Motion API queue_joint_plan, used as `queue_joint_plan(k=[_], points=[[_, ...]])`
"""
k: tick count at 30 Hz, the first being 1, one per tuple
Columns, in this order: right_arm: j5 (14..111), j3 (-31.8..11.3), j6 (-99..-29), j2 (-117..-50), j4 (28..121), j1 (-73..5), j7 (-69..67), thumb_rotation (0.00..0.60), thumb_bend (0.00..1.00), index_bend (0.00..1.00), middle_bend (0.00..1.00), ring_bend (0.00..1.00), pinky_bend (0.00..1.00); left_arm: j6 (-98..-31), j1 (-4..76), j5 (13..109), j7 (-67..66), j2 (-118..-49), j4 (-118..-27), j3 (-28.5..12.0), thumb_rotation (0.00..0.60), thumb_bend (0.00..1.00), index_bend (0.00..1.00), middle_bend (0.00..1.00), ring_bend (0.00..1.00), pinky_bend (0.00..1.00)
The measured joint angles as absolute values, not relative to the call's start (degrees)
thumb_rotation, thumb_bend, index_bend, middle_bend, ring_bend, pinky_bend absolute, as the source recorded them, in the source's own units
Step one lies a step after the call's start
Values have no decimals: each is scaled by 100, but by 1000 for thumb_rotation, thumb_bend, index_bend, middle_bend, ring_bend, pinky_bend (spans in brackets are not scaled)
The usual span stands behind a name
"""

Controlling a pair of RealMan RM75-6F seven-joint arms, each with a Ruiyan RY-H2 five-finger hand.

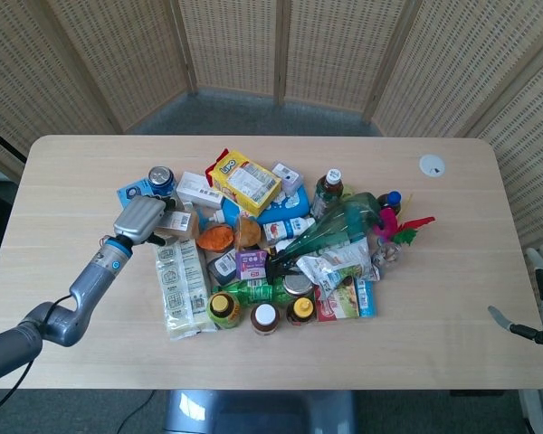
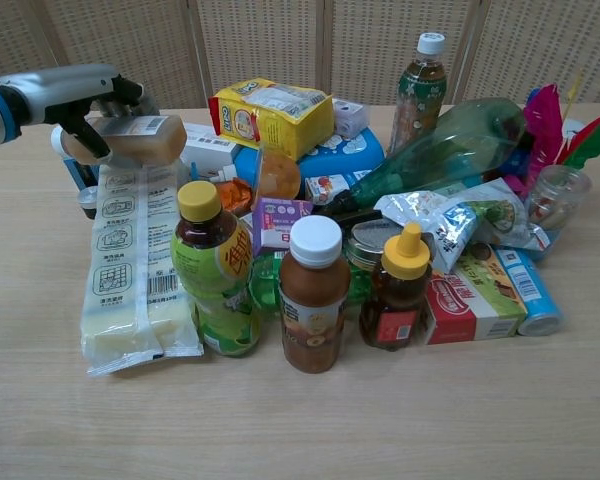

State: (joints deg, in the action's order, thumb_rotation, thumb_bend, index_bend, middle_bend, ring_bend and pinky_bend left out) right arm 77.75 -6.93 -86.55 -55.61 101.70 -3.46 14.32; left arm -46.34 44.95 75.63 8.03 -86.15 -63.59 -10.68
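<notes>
My left hand (image 1: 138, 217) (image 2: 72, 88) is at the left edge of a heap of groceries. It grips a small brown bottle with a white label (image 2: 132, 140) (image 1: 174, 223), held on its side a little above a long white packet (image 2: 135, 265) (image 1: 183, 287). A blue can (image 1: 160, 177) stands just behind the hand. Of my right hand (image 1: 536, 318), only a sliver shows at the right edge of the head view, over the table's right edge; how its fingers stand is unclear.
The heap fills the middle of the table (image 1: 452, 226): a yellow box (image 2: 270, 115), a green bottle lying down (image 2: 440, 145), a tall tea bottle (image 2: 421, 85), capped bottles in front (image 2: 314, 295), pink feathers (image 2: 545, 115). A white disc (image 1: 432, 165) lies far right.
</notes>
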Motion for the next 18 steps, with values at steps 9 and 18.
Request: queue_joint_plan(k=[9,18], points=[[7925,-659,-8638,-5638,10118,-368,1277,349,180,42,24,0,0,-5198,4201,7564,951,-7596,-7788,-1239,600,300,656,712,786,691],[8117,-592,-8621,-5830,9951,-383,1069,346,179,42,24,0,0,-5858,3786,7438,1103,-6436,-9250,-1535,600,294,659,713,787,686]])
